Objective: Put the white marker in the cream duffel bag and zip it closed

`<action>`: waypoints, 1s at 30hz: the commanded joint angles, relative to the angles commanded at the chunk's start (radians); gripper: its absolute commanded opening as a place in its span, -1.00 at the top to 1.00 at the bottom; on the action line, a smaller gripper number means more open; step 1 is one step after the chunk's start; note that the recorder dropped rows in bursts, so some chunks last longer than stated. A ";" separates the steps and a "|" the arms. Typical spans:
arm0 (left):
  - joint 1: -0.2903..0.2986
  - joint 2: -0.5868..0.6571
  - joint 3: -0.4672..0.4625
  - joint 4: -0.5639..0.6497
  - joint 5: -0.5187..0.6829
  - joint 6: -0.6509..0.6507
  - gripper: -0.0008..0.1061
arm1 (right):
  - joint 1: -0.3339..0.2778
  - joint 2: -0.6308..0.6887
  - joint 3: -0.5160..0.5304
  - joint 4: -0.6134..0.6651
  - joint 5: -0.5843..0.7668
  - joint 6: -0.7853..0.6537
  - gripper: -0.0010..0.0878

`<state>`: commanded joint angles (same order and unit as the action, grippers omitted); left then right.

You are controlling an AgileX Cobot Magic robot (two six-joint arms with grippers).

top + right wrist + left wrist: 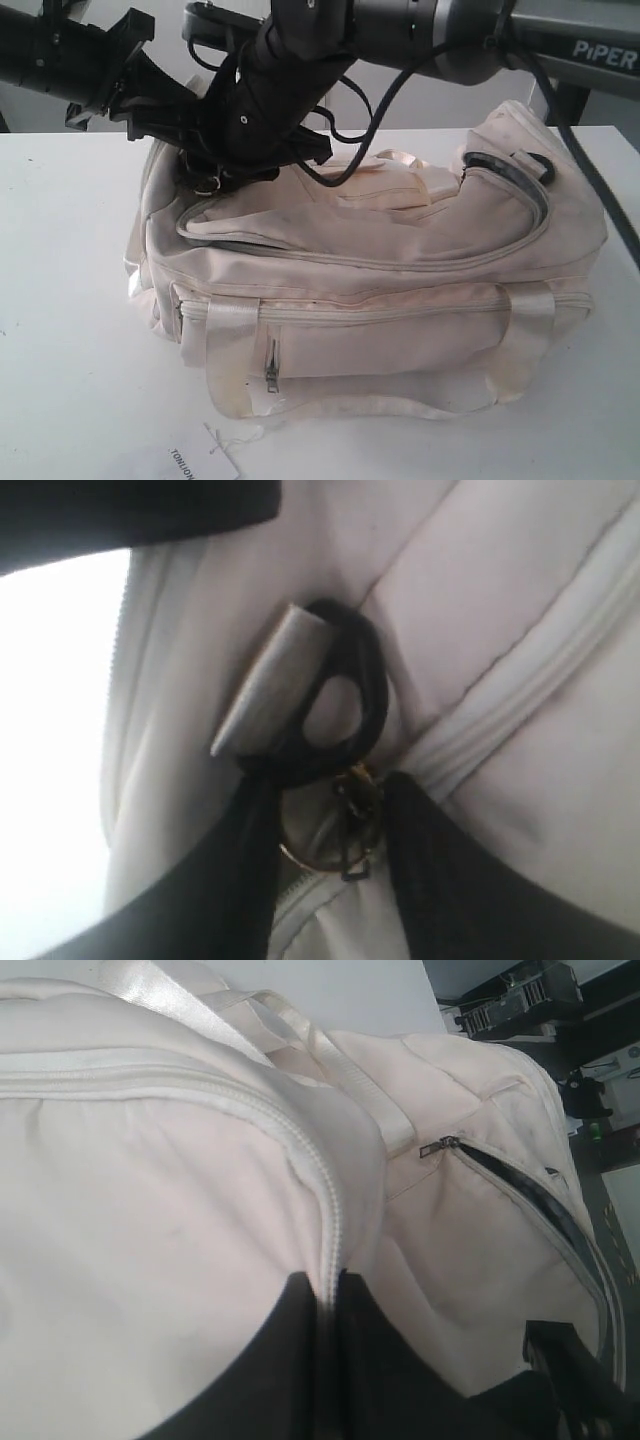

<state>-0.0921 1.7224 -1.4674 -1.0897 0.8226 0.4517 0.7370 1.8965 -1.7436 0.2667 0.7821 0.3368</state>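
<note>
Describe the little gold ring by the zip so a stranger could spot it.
Start at the large soft cream fabric duffel bag on the white table; follow its top zip to the end under the black arms. There a small gold metal keyring hangs beside a black oval strap ring. It is the only gold piece there.

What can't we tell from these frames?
No view shows the white marker; the cream duffel bag hides most of its inside.
The paper tag: cut off by the exterior view's bottom edge.
</note>
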 joint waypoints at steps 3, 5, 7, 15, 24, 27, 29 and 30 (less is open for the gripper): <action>0.000 0.000 0.000 0.000 0.000 0.000 0.99 | 0.000 -0.022 0.000 0.036 -0.005 -0.041 0.20; 0.000 0.000 0.000 0.000 -0.001 0.000 0.99 | 0.000 -0.024 0.000 0.060 -0.005 -0.074 0.20; 0.000 0.000 0.000 0.000 -0.001 0.000 0.99 | 0.000 -0.024 0.000 0.060 -0.005 -0.076 0.20; 0.000 0.000 0.000 0.000 0.001 0.000 0.99 | 0.000 -0.024 0.000 -0.066 -0.020 -0.098 0.20; 0.000 0.000 0.000 0.000 0.001 0.000 0.99 | 0.000 0.015 0.000 -0.047 0.009 -0.087 0.20; 0.000 0.000 0.000 0.000 -0.001 0.000 0.99 | 0.000 0.019 0.000 -0.047 0.019 -0.087 0.20; 0.000 0.000 0.000 0.000 -0.001 0.000 0.99 | 0.000 0.019 0.000 -0.047 0.021 -0.087 0.20; 0.000 0.000 0.000 0.000 -0.001 0.000 0.99 | 0.000 0.019 0.000 -0.047 0.024 -0.087 0.20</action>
<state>-0.0921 1.7224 -1.4674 -1.0897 0.8218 0.4517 0.7370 1.9157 -1.7436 0.2200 0.8062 0.2503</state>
